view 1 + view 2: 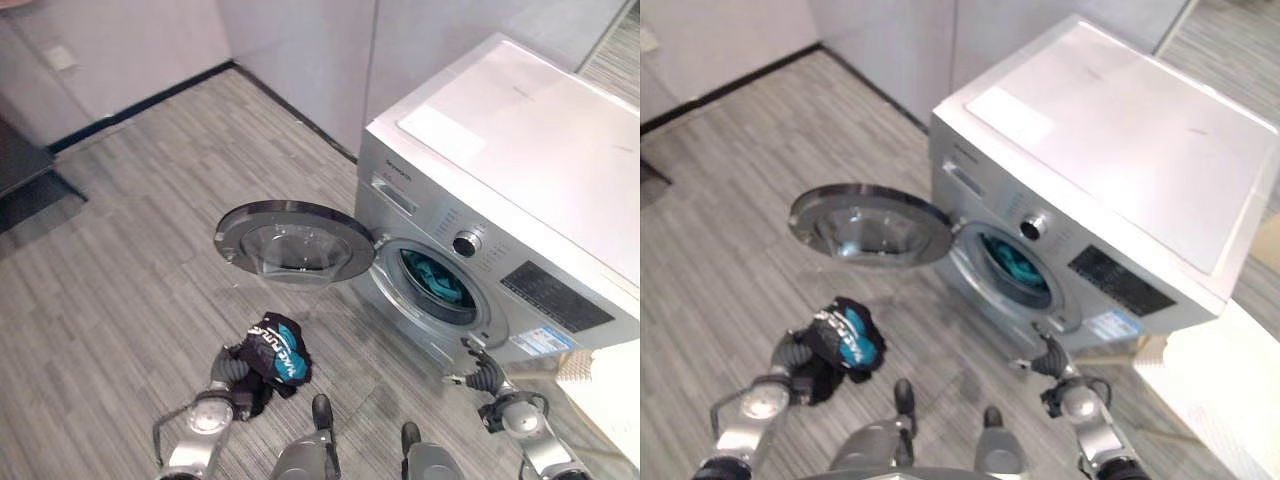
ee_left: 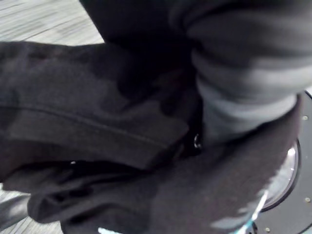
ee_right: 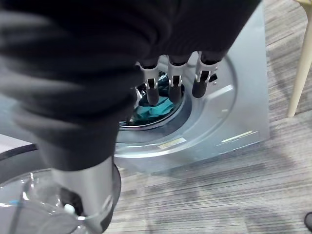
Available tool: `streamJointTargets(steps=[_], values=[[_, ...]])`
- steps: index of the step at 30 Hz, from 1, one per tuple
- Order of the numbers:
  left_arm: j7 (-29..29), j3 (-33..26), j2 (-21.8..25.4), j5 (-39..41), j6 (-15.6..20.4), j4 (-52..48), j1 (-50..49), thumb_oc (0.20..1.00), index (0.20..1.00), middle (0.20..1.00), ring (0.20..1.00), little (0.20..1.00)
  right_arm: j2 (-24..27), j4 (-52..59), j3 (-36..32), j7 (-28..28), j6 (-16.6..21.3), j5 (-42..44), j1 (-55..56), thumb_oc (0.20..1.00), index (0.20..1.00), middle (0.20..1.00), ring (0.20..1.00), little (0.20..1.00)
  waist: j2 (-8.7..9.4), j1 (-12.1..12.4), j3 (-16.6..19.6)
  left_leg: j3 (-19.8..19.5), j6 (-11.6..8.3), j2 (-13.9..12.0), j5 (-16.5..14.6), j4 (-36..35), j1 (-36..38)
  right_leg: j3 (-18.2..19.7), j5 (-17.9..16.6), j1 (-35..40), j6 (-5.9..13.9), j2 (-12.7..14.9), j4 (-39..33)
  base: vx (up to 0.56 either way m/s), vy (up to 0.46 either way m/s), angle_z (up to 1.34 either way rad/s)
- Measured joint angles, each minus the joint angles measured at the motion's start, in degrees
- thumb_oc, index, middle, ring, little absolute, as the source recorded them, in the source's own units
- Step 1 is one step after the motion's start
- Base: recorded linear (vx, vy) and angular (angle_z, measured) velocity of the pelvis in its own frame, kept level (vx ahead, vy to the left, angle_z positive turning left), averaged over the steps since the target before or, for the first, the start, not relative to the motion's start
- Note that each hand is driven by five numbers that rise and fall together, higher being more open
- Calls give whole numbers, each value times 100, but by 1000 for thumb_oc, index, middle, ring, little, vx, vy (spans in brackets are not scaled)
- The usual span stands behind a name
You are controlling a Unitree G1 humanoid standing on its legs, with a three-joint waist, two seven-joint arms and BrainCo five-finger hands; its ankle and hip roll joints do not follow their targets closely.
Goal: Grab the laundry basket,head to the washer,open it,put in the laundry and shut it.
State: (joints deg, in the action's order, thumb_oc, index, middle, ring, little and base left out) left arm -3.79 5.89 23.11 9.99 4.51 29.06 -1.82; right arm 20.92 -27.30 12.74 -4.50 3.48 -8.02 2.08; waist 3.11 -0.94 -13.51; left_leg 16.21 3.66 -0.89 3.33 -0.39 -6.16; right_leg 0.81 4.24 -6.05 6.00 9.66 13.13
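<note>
Left hand (image 1: 232, 368) is wrapped up in a black garment (image 1: 275, 355) with teal print on it, fingers buried in the cloth, so it's got that bundle held up off the floor (image 1: 120, 280). In the left wrist view the dark cloth (image 2: 97, 126) covers nearly everything around the hand.

Ahead of that hand and a bit to its right, the washer (image 1: 520, 170) sits with its door (image 1: 295, 240) swung wide open, the glass side facing me. The door hangs just beyond the garment, apart from it. Inside the drum (image 1: 438, 280) there's already something teal (image 1: 1015, 262).

Right hand (image 1: 482, 368) hovers just in front of the washer's lower front, below the drum opening, holding nothing. In its wrist view the fingers (image 3: 168, 80) hang fairly straight and relaxed, pointing at the opening (image 3: 156, 105). Off to that hand's right there's a white basket (image 1: 600, 385), well apart from the left hand.
</note>
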Motion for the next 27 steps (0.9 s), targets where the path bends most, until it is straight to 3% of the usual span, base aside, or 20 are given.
streamJointTargets(steps=[1, 3, 4, 7, 8, 10, 11, 12, 13, 14, 15, 16, 17, 19, 21, 22, 23, 24, 27], values=[[-21, -36, 19, -2, 2, 3, 9, 200, 200, 200, 200, 200, -12, 10, 20, 7, 10, -2, -34, 1000, 1000, 1000, 1000, 1000, 16, -8, -5, 118, 22, 15, -18, -61, 104, -137, -4, -81, 10, 20, 137, 120, 84, -100], [-48, -168, 87, -2, 32, -35, -62, 200, 200, 200, 200, 200, -22, 17, 115, 26, 2, -5, -91, 1000, 1000, 1000, 1000, 1000, 140, 2, -7, 590, -131, 10, -186, -277, 409, -730, 11, -405, 55, 74, 267, 258, 97, -133], [-54, -205, 98, 0, 32, -38, -181, 200, 200, 200, 200, 200, -27, 95, 140, 64, 7, -4, -110, 1000, 1000, 1000, 1000, 1000, 232, -21, 9, 875, -192, 31, -299, -276, 433, -1530, -19, -724, 100, 166, 116, 296, 26, -126], [11, -162, -12, 4, -8, 0, -327, 200, 200, 200, 200, 200, -14, 54, 118, 65, -60, -5, -58, 1000, 1000, 1000, 1000, 1000, 278, -51, 26, 1154, -235, 27, -467, -211, 520, -2616, -35, -936, 114, 227, 37, 231, -98, -65], [49, -142, -180, 0, -20, 2, -406, 200, 200, 200, 200, 200, 27, 48, 91, 64, -89, -5, 123, 1000, 1000, 1000, 1000, 1000, 241, -67, 34, 1144, -338, 20, -605, -42, 554, -2646, -157, -854, -70, 244, 100, 199, -171, -10], [140, -122, -252, 2, -19, -59, -423, 200, 200, 200, 200, 200, 50, 44, 92, 72, -100, -4, 296, 1000, 1000, 1000, 1000, 1000, 189, -80, 52, 1082, -396, -57, -657, 87, 570, -2454, -295, -822, -143, 74, 12, 179, -192, 7], [150, -121, -252, 3, -22, -66, -539, 200, 200, 200, 200, 200, 50, 16, 77, 73, -99, -3, 311, 1000, 1000, 1000, 1000, 1000, 175, -47, 62, 1074, -391, -190, -653, 265, 586, -2376, -415, -725, -425, -89, -123, 168, -233, -2], [156, -119, -272, 3, -35, -66, -575, 200, 200, 200, 200, 200, 63, -37, 67, 68, -85, -2, 298, 1000, 1000, 1000, 1000, 1000, 125, -56, 75, 1038, -425, -282, -675, 315, 585, -2401, -383, -641, -470, -179, -181, 212, -288, -7], [172, -94, -269, 8, -81, -64, -566, 200, 200, 200, 200, 200, -7, -80, -50, 69, -91, 6, 290, 1000, 1000, 1000, 1000, 1000, 139, -45, 80, 993, -564, -426, -787, 766, 502, -2369, -281, -573, -645, -313, -211, 90, -90, -8], [187, -70, -236, 10, -105, -27, -581, 200, 200, 200, 200, 200, -80, -80, -130, 57, -94, 14, 305, 1000, 1000, 1000, 1000, 1000, 251, -2, 93, 900, -565, -568, -779, 1535, 276, -2284, -268, -439, -815, -390, -307, 121, -77, -29], [193, -63, -256, 11, -119, -31, -662, 200, 200, 200, 200, 200, -30, -45, -111, 56, -60, 17, 265, 1000, 1000, 1000, 1000, 1000, 256, 9, 109, 672, -567, -685, -779, 2098, 146, -2214, -235, -319, -857, -441, -397, 123, -4, -55], [184, -2, -296, 22, -132, -20, -678, 200, 200, 200, 200, 200, 23, -63, -168, 20, -11, 23, 206, 1000, 1000, 1000, 1000, 1000, 199, 15, 111, 201, -553, -832, -799, 3044, -310, -1879, -217, -157, -990, -576, -523, 113, 52, -76], [174, 114, -345, 26, -133, -17, -668, 200, 200, 200, 200, 200, 130, -76, -167, -31, -17, 28, 184, 1000, 1000, 1000, 1000, 1000, 147, 80, 158, -324, -687, -851, -979, 3358, -674, -1730, -247, -139, -1066, -684, -639, 113, 84, -83], [189, 174, -416, 29, -131, -36, -615, 200, 200, 200, 200, 200, 238, -78, -165, -50, -27, 33, 125, 1000, 1000, 1000, 1000, 1000, 66, 122, 178, -633, -774, -856, -1112, 2773, -859, -1574, -363, -120, -1023, -748, -746, 31, 99, -70], [183, 225, -482, 51, -131, -28, -518, 200, 200, 200, 200, 200, 299, -182, -163, -63, -27, 90, 135, 1000, 1000, 1000, 1000, 1000, 120, -2, 142, -602, -801, -877, -809, 1473, -834, -1553, -483, -63, -1060, -771, -787, 4, 107, -47], [180, 240, -510, 55, -127, -22, -466, 200, 200, 200, 200, 200, 321, -273, -142, -65, -45, 136, 142, 1000, 1000, 1000, 1000, 1000, 185, -27, 105, -612, -854, -867, -606, 1155, -862, -1595, -485, -26, -1060, -796, -821, -13, 150, -50], [161, 278, -525, 80, -119, 6, -382, 200, 200, 200, 200, 200, 324, -321, -129, -91, -79, 143, 116, 1000, 1000, 1000, 1000, 1000, 72, -48, 74, -790, -928, -839, -478, 910, -913, -1529, -495, 75, -1046, -859, -922, 61, 164, -59], [147, 280, -551, 111, -117, 18, -307, 200, 200, 200, 200, 200, 340, -373, -102, -123, -84, 144, 132, 1000, 1000, 1000, 1000, 1000, 85, -49, 43, -986, -964, -820, -361, 635, -866, -1410, -495, 87, -1032, -930, -987, 67, 164, -57], [142, 276, -602, 136, -116, 35, -227, 200, 200, 200, 200, 200, 284, -493, -94, -120, -90, 145, 117, 1000, 1000, 1000, 1000, 1000, 52, -38, -80, -1301, -821, -720, -119, 127, -523, -1035, -523, 161, -965, -1121, -1045, -42, 242, -83]])
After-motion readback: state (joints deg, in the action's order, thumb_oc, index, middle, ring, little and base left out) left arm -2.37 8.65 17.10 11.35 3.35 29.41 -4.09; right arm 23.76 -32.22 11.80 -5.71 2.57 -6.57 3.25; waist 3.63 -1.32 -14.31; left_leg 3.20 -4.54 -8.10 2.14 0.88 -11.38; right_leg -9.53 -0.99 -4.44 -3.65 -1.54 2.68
